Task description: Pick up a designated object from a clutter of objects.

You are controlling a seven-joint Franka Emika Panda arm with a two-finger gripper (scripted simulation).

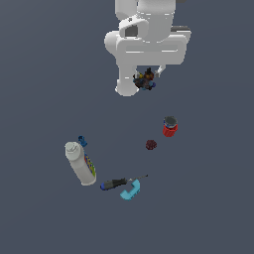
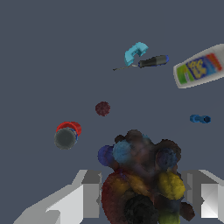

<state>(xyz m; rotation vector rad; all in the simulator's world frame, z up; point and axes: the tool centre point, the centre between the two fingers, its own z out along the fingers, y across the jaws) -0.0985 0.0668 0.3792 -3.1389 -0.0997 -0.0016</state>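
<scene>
The white arm (image 1: 146, 34) came in from the top edge of the exterior view, wrist pointed down, the hand (image 1: 145, 79) hanging under it. The hand was pinching the dark clump (image 1: 145, 80): in the wrist view the knobbly clump (image 2: 142, 175), flecked blue, yellow and orange, sat between the two grey fingers (image 2: 89, 192), one on each side. Whether the clump was lifted off the tabletop (image 1: 44, 74) was hard to tell from these angles; probably lifted, since it filled the wrist view well above the other items.

The rest of the clutter lay apart from the hand, lower in the exterior view. The red cylinder (image 1: 170, 127) with its grey top was nearest, the maroon ball (image 1: 151, 144) just beside it. Further off lay the white spray bottle (image 1: 80, 163) on its side, the small blue piece (image 1: 82, 141) close to its cap, the blue-handled screwdriver (image 1: 116, 182) and the cyan curved piece (image 1: 131, 190) touching or nearly touching its shaft.

Bare tabletop spread on both sides of the arm.
</scene>
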